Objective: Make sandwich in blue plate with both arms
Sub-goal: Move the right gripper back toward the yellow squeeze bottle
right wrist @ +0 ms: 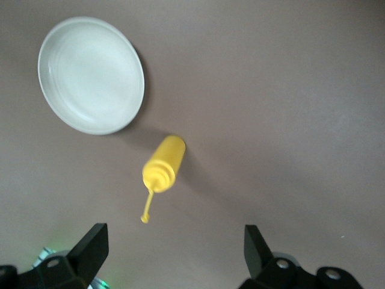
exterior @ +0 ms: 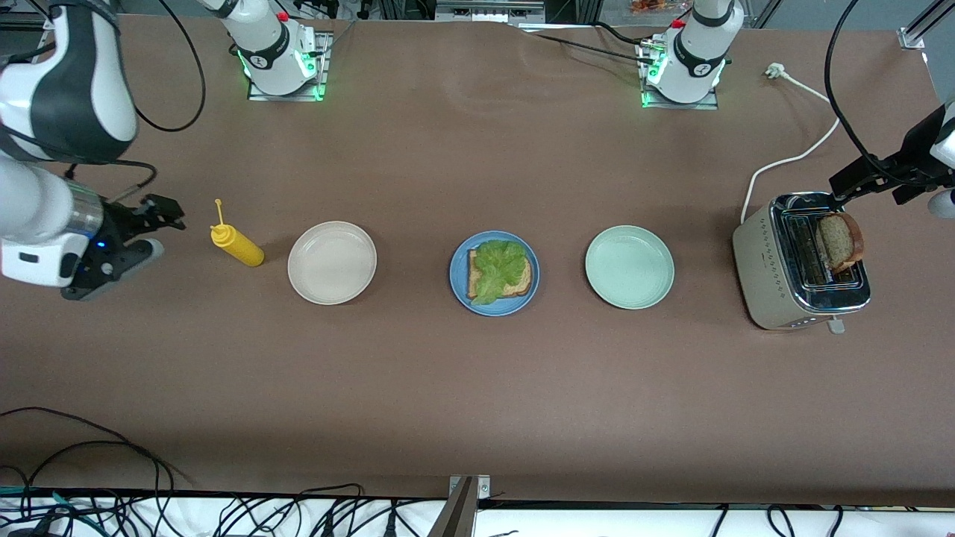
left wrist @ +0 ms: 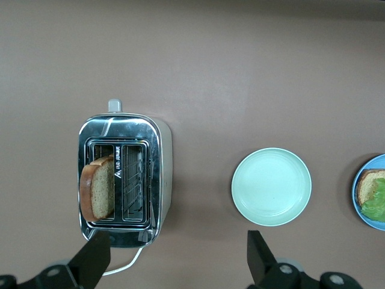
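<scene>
Blue plate sits mid-table between beige plate and pale green plate. On it: 1 toast slice with lettuce leaf on top; sandwich half built, top slice missing. 2nd slice stands popped up in toaster slot at my left arm's end, likely next pick. My left gripper hangs above table by toaster, fingers spread, holding nothing. My right gripper moves near yellow squeeze bottle, fingers apart, empty.

Brown table carries a row — mustard bottle; beige plate; blue plate; green plate; toaster.
</scene>
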Controlling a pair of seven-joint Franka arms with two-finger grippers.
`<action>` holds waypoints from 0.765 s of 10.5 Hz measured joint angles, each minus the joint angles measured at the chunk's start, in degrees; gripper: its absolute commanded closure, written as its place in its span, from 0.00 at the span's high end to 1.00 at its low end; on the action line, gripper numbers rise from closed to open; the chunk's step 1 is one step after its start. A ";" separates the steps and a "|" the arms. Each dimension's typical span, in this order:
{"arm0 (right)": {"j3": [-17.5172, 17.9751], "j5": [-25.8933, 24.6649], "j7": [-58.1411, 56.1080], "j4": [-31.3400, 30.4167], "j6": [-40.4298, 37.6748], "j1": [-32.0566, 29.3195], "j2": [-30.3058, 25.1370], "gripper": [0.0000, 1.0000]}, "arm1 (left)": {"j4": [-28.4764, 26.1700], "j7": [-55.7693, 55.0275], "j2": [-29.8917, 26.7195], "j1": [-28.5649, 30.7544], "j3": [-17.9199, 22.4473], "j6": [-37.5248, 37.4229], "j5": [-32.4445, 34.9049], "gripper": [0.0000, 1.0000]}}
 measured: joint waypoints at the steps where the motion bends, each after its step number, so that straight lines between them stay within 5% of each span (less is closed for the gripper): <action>1: -0.09 1.02 -5.80 -2.09 0.64 -2.50 -1.09 1.00 | 0.01 0.00 0.00 -0.01 -0.01 0.00 0.00 1.00; 4: -0.20 7.27 -22.53 -4.95 1.66 -11.35 0.36 1.00 | 0.08 0.00 0.00 -0.04 -0.51 0.00 -0.01 1.00; 8: -0.18 19.72 -48.47 -5.96 4.21 -19.58 9.99 1.00 | 0.21 -0.07 -0.01 -0.08 -1.25 0.00 -0.01 1.00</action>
